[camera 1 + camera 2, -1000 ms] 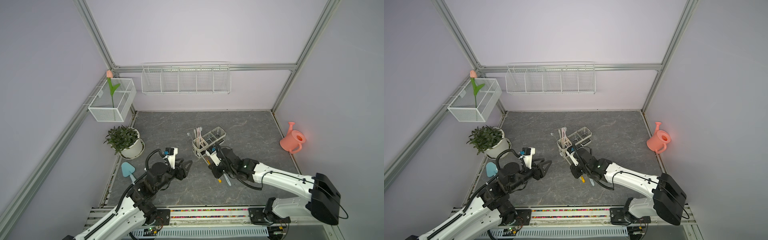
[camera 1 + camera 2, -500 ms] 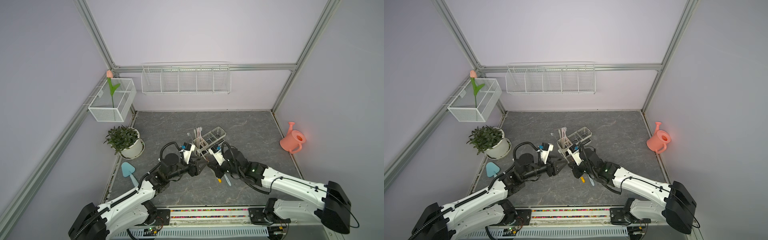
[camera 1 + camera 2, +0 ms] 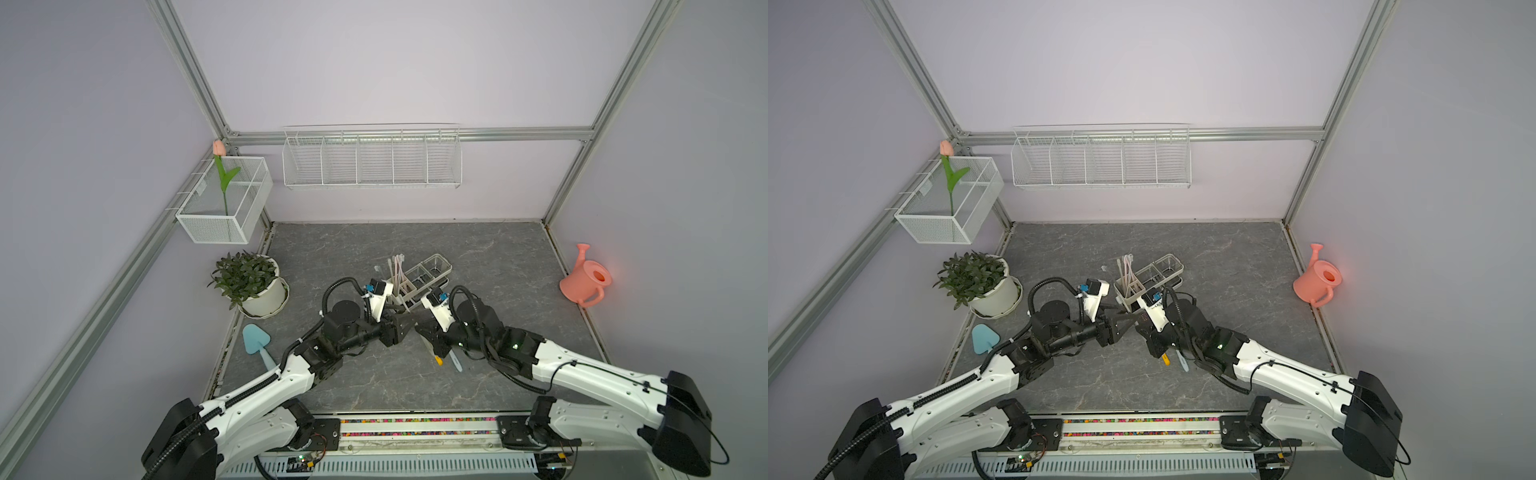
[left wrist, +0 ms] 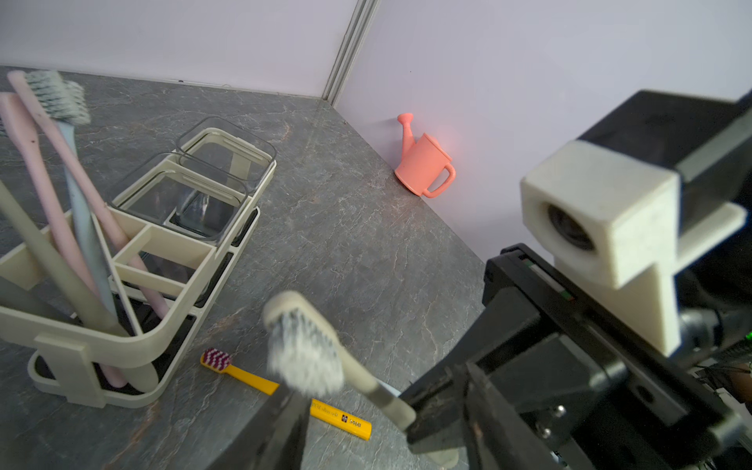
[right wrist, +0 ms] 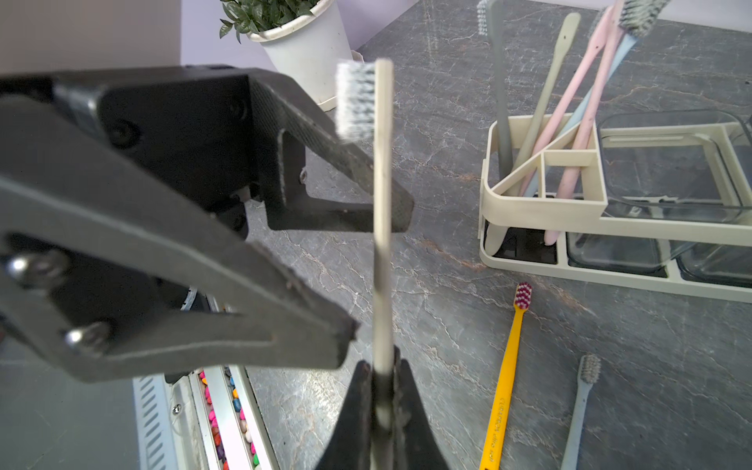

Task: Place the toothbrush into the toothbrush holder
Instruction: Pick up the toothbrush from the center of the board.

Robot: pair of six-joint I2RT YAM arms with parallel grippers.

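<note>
My right gripper (image 5: pixel 382 390) is shut on the lower handle of a cream toothbrush (image 5: pixel 382 203), which stands up from it with grey-white bristles (image 4: pixel 305 350) on top. My left gripper (image 5: pixel 378 276) is open, one finger on each side of that handle just below the head. The two grippers meet tip to tip in both top views, left gripper (image 3: pixel 405 326) against right gripper (image 3: pixel 422 328). The cream toothbrush holder (image 5: pixel 541 211) stands just behind them. Several toothbrushes (image 5: pixel 569 101) lean in its end compartment, and clear cups fill the other two.
A yellow toothbrush (image 5: pixel 504 386) and a pale blue toothbrush (image 5: pixel 578 415) lie flat in front of the holder. A potted plant (image 3: pixel 253 282) and a blue trowel (image 3: pixel 255 338) are at the left. A pink watering can (image 3: pixel 586 278) stands at the right wall. A wire basket (image 3: pixel 372 160) hangs at the back.
My left arm has swung in from the left until its open jaws straddle the toothbrush. My right gripper has stayed shut on the toothbrush and shifted only slightly.
</note>
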